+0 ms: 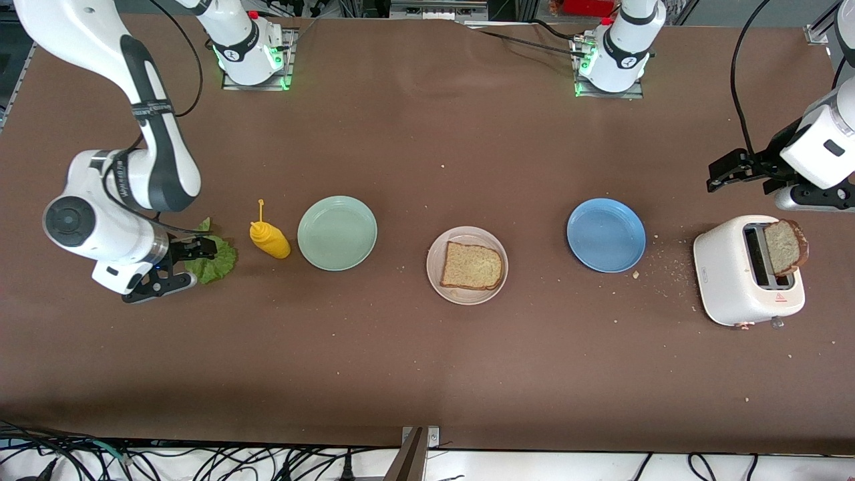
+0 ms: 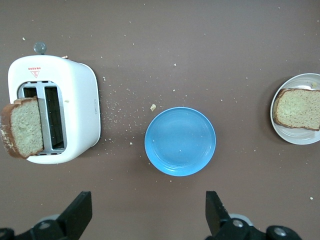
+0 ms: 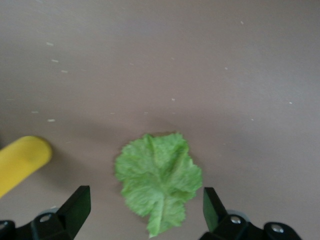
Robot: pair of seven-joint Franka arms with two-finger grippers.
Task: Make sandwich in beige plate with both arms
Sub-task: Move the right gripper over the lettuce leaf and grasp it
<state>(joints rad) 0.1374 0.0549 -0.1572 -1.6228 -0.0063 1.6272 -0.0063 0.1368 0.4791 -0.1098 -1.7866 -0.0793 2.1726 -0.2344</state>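
Here we hover the right end effector [image 3: 142, 212], wide open and empty, over the limp, tearable lettuce [image 3: 159, 187]; pinch near its stem.

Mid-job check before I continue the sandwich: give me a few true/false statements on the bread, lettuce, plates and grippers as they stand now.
1. One bread slice lies on the beige plate. True.
2. The lettuce leaf already lies on that slice. False: it lies on the table beside the mustard bottle, under the right gripper.
3. The right gripper is open. True.
4. The left gripper holds bread. False: it is open and empty.
5. The toaster is empty. False: a second slice sticks up from it.
6. The blue plate is empty. True.
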